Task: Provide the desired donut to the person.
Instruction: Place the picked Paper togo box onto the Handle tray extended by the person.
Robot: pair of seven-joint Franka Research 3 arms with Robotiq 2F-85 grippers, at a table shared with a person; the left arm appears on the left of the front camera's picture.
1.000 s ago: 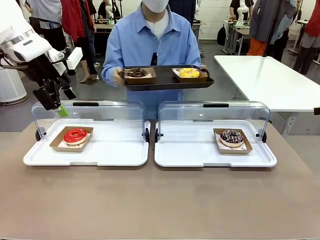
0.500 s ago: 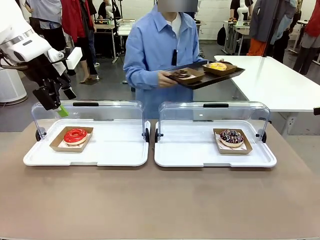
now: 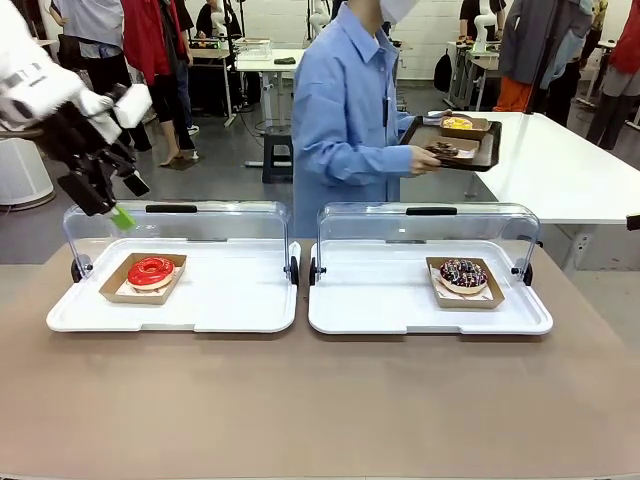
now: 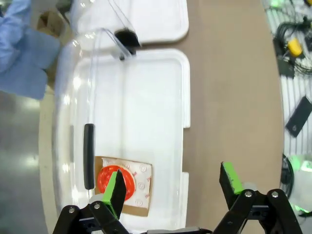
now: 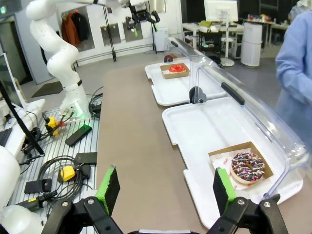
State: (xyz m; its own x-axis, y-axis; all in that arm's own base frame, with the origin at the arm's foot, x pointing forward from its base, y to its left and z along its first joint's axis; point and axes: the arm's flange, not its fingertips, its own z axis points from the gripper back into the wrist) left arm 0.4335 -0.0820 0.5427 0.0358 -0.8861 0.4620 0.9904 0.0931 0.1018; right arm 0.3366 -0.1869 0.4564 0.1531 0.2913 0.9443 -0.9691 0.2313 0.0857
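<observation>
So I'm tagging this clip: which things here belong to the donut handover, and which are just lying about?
Part of the job:
- red donut
- sprinkled donut
- left case and right case
- person
- person's dark tray with two donuts
- left gripper, open
- right gripper, open

Just about:
- white side table
- cables beside the table

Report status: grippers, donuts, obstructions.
Left gripper open, above red glazed donut. Right gripper open, empty, near chocolate sprinkled donut. Person in light blue shirt turned away, carrying black tray. Clear lids raised.
</observation>
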